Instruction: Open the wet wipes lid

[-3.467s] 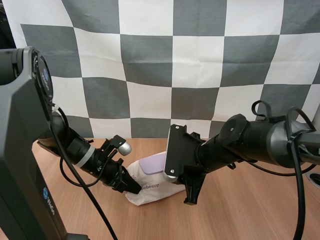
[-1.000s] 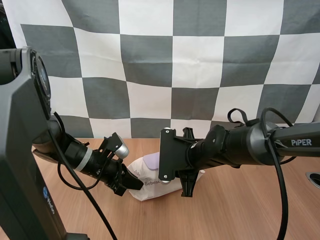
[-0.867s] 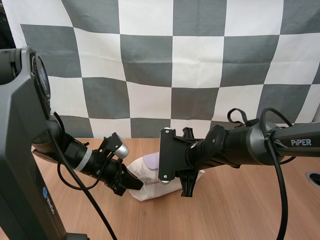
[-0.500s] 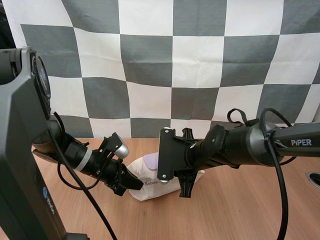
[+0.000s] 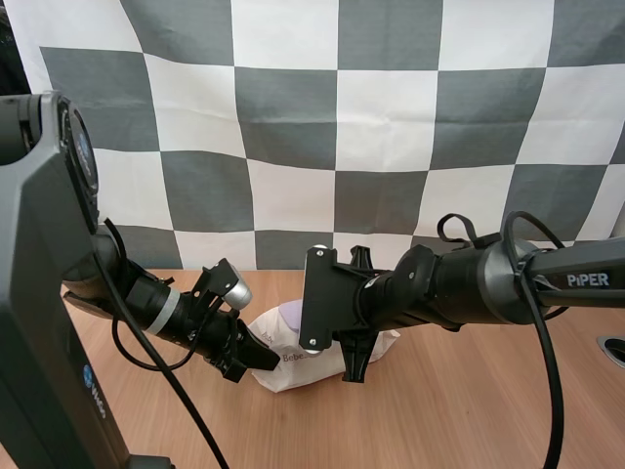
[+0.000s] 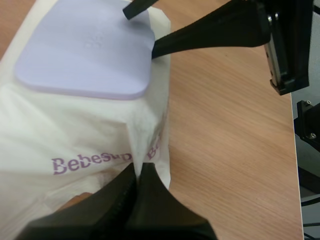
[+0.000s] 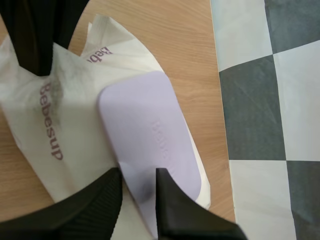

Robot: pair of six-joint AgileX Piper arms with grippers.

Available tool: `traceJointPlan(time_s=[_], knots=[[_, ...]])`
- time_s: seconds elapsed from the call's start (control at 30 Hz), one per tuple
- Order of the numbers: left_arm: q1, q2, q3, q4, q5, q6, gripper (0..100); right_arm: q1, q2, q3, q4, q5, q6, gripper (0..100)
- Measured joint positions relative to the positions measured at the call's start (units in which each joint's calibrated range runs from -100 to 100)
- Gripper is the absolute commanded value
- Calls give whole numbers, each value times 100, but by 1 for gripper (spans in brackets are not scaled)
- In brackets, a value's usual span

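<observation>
Two black robot arms meet over a pack of wet wipes lying near the middle of a pale wooden surface, its grain running lengthwise. The pack is a soft, crinkled white wrapper, pillow-shaped and creased at the ends, with the brand "Bebesup" printed in purple along its side. On top sits the lid — a smooth, matte lilac plastic plate, oblong with rounded corners, lying flat and closed. Faint raised lettering runs down its middle; it seems to begin "Bebe", but the rest cannot be made out.

The left gripper is at the pack's printed end, its two black fingers pressed together on a raised fold of the white wrapper just beside the purple lettering. The right gripper is at the opposite end, its tapered fingers spread apart with the narrow end of the lilac lid between them; from the left wrist view one fingertip lies over the lid's top face and the other against its edge, by the wrapper's flap. Whether either tip actually touches the plastic cannot be told. White letters on the right arm read "PiPER".
</observation>
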Motion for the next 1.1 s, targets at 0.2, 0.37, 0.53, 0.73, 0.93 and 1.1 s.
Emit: traceJointPlan(time_s=[0.2,0.37,0.53,0.73,0.93,1.1], knots=[[0,0,0,-11,0,0,0,0,0,0,0,0,0,0],[0,0,0,-11,0,0,0,0,0,0,124,-16,-4,0],[0,0,61,-31,0,0,0,0,0,0,388,-244,-4,0],[0,0,269,-29,0,0,0,0,11,-45,388,-918,-4,0],[0,12,355,223,-330,0,0,0,13,-434,767,-985,1,0],[0,12,355,173,-288,0,0,0,13,-635,1023,-706,1,0]])
